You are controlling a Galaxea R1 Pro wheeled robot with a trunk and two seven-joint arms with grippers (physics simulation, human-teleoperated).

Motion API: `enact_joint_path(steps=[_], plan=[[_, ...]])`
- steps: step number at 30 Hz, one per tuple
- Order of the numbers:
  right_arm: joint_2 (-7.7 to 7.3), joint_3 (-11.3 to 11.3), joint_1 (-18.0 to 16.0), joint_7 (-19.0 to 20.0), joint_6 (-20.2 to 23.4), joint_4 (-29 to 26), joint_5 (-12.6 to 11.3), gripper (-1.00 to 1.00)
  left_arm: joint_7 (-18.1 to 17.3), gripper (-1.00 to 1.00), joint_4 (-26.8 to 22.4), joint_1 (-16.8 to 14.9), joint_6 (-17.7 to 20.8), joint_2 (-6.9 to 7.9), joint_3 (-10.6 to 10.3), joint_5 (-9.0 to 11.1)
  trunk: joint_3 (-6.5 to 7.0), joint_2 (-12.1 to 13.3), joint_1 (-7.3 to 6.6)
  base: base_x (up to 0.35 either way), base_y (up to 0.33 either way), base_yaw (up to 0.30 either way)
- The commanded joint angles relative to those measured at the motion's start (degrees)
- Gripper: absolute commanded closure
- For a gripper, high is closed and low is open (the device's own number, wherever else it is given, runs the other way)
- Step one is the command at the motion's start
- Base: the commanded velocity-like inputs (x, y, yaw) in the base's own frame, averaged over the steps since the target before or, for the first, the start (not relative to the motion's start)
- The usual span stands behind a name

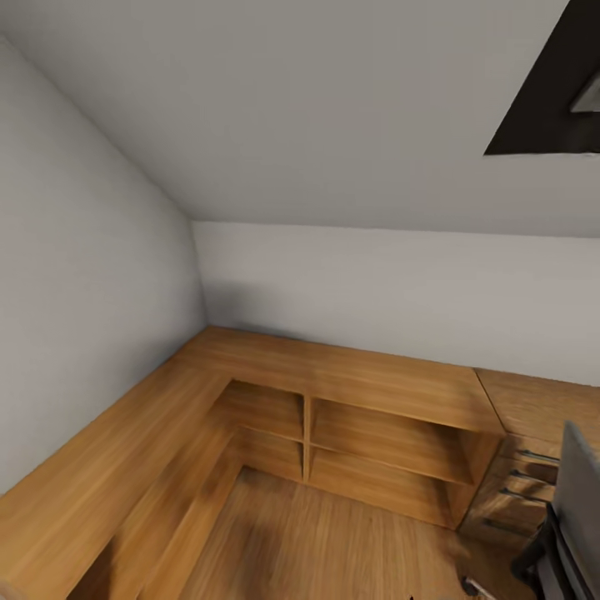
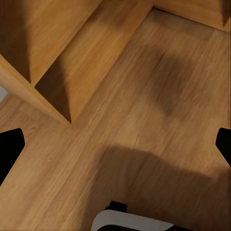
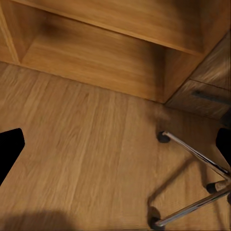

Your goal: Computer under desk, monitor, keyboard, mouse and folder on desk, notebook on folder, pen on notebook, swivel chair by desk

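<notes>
I am looking at a wooden corner shelf unit (image 1: 367,433) under the sloped ceiling. The swivel chair (image 1: 571,508) is showing cut off at the frame edge, its back grey. Its chrome base (image 3: 197,183) is lying just beyond the right pincer (image 3: 115,147), over the wood floor (image 3: 82,159). Both pincers, left (image 2: 115,144) too, are standing wide open, empty, only dark fingertips (image 2: 9,147) showing; the drawers (image 1: 521,483) are probably a dresser's.

Black fingertips (image 2: 9,149) at the wrist views' edges, white rounded body part (image 2: 130,222) with black fitting
</notes>
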Motion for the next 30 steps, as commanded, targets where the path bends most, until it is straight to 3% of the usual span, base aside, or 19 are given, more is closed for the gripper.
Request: enact_joint_path(steps=[1, 17, 30], plan=[[0.02, 0.49, -0.07, -0.16, -0.15, 0.07, -0.37, -1.00, 0.48, -1.00, -0.01, -0.04, -0.16, 0.03, -0.49, 0.20, -0.13, -0.13, 0.04, 0.000, 0.050, -0.297], [-0.02, 0.49, -0.07, -0.13, -0.15, 0.07, -0.37, -1.00, 0.47, -1.00, 0.01, -0.05, -0.11, 0.03, -0.81, 0.12, -0.13, -0.13, 0.04, 0.000, 0.265, -0.297], [-0.02, 0.49, -0.07, -0.11, -0.15, 0.07, -0.37, -1.00, 0.47, -1.00, 0.02, -0.05, -0.09, 0.11, -0.42, 0.20, -0.13, -0.13, 0.04, 0.000, 0.058, -0.297]])
